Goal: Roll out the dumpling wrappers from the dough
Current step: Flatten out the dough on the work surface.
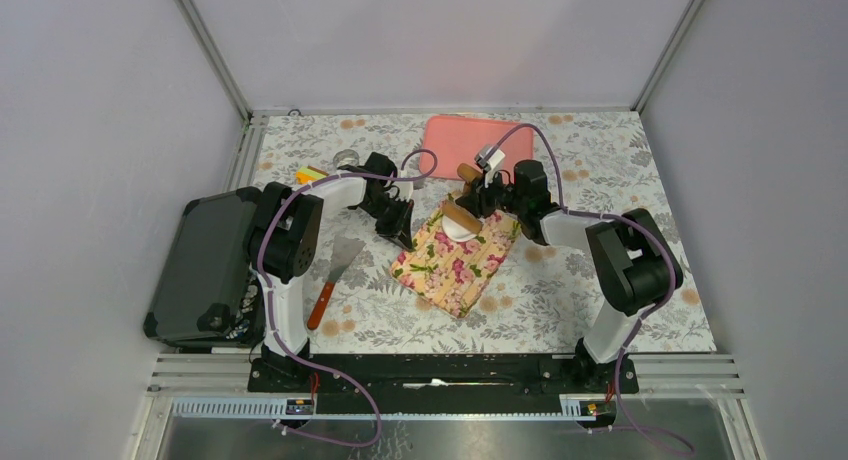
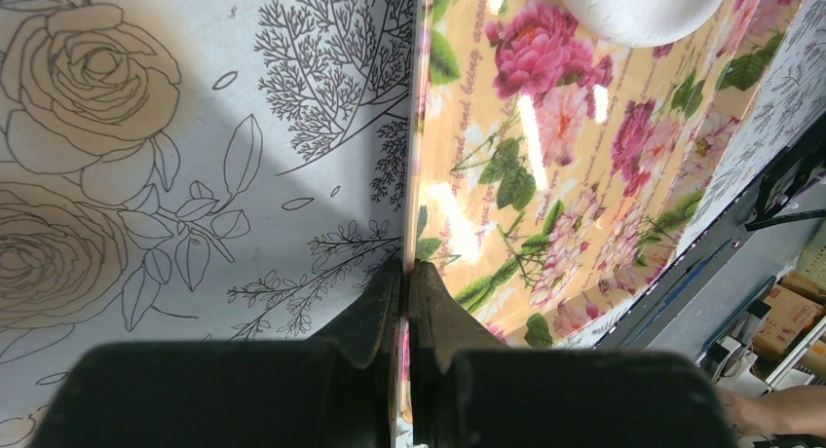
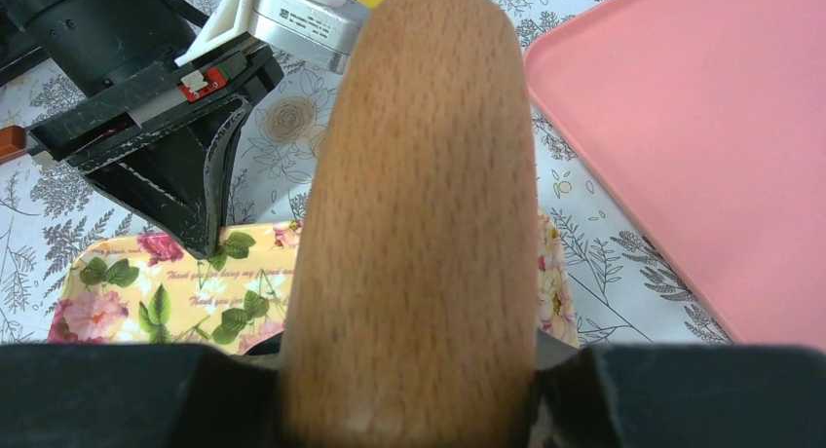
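Top cam gives me the layout: left gripper [image 1: 398, 223] at the left edge of the flowery mat [image 1: 455, 265], right gripper [image 1: 478, 202] over its far end. The rolling pin [image 1: 460, 217] sits over the dough [image 1: 464, 234], a white lump on the far part of the mat. It's too small there to judge the grips, but the wrist cams sort that out. Left wrist shows the jaws pinched tight on the mat's edge, dough peeking in at the top. Right wrist is mostly rolling pin, clamped between the fingers and hiding the dough, with the pink tray [image 3: 701, 146] off to the right.
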`<act>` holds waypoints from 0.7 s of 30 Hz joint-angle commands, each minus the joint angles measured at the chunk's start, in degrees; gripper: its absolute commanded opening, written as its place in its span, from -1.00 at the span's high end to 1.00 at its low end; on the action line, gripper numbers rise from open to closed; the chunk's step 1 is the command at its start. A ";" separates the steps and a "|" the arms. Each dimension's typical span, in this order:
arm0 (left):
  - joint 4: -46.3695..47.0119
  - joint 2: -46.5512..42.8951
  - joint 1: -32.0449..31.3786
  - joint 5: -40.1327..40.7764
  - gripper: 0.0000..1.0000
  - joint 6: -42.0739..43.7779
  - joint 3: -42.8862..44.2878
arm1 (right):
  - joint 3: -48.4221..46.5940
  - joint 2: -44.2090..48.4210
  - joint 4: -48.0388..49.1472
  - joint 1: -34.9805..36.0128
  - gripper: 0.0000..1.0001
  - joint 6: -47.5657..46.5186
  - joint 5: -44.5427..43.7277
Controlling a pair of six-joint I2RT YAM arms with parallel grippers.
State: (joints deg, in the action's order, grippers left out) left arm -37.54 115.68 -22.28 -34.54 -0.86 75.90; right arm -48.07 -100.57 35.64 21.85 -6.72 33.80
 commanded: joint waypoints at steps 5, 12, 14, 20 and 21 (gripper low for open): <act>-0.32 3.05 0.67 6.47 1.00 1.04 -0.92 | 6.40 -1.86 -11.26 2.91 1.00 1.62 1.64; -1.15 4.30 0.66 7.62 1.00 -1.07 0.17 | 8.40 -0.73 -11.53 4.20 1.00 0.10 4.58; -1.26 4.46 0.66 7.70 1.00 -1.16 0.32 | 8.91 -0.72 -11.80 4.53 1.00 0.22 4.77; -1.70 4.82 0.88 7.62 1.00 -1.24 0.66 | 9.36 -1.27 -13.40 5.92 1.00 0.53 4.64; -1.67 4.82 0.91 7.54 1.00 -1.24 0.68 | 9.47 -1.33 -13.67 6.20 1.00 0.63 4.61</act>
State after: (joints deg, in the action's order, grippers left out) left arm -39.13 116.71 -22.17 -34.52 -1.85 77.28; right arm -43.29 -98.41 40.27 24.34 -8.54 33.67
